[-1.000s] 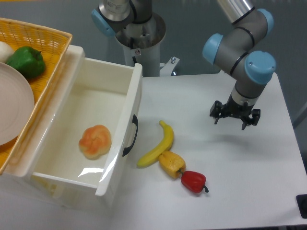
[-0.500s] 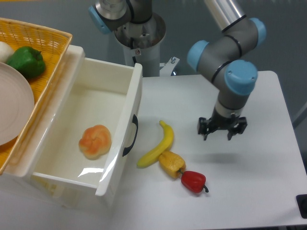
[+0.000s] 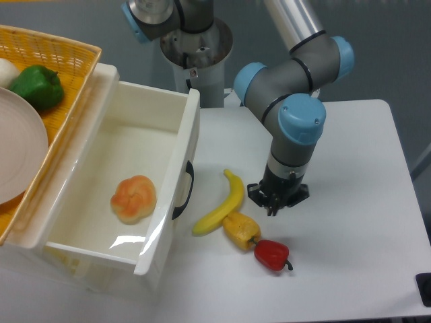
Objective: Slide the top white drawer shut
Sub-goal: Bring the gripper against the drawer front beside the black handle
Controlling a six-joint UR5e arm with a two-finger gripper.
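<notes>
The top white drawer [image 3: 128,188] stood pulled far out at the left of the worktop [image 3: 337,269], a glossy hard box with a curved black handle [image 3: 184,190] on its front and a soft orange-pink lump [image 3: 133,198] lying inside. To its right lay a smooth banana [image 3: 222,204], a yellow pepper [image 3: 242,230] and a red pepper [image 3: 272,254]. Over the last second I had brought the pincer [image 3: 277,199] leftward, from the right side to just beside the banana. I judged this as the approach to the drawer front; nothing touched it yet. The fingers seemed together, but from this angle I could not tell.
</notes>
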